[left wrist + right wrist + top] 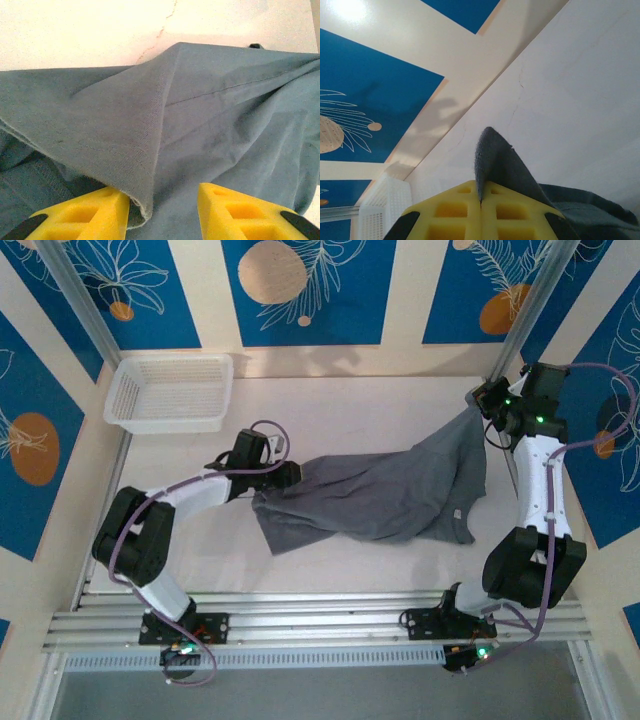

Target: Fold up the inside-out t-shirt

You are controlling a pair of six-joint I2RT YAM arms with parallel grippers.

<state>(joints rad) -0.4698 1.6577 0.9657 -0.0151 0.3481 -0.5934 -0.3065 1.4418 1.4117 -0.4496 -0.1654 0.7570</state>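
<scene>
lying crumpled, grey t-shirt [385, 495] | right gripper [481, 202] pinching corner | left gripper [162, 200] parted

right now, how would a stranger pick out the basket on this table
Look at the pale table and go to its far left corner. The basket sits there, shallow and rectangular. It is stiff white mesh, unlike the soft dark grey t-shirt spread mid-table.
</scene>
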